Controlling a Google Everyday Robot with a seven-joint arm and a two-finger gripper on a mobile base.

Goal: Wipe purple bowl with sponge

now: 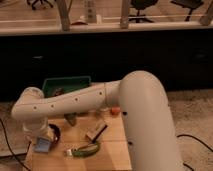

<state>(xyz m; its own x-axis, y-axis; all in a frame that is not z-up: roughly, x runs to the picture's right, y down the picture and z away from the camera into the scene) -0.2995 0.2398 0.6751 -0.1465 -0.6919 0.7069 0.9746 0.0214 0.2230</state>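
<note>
From my remote station I saw the arm (75, 102) reach leftward across the wooden tabletop (114, 147) and bend down at its far end, with the gripper (41, 136) hanging low over the tabletop's front left corner. The sponge (42, 145) sat right at the gripper's tip, its blue-grey face toward me, directly under the jaws. The jaws were shut. The purple bowl (54, 132) rested on the tabletop just to the right of the sponge and the gripper, partly covered by the wrist. I could not tell whether sponge and bowl touched. Behind the arm stood a green tray (66, 83). Further right along the front lay a green curved strip (84, 149), and near it a tan-and-black block (96, 132), well apart from the jaws.
</note>
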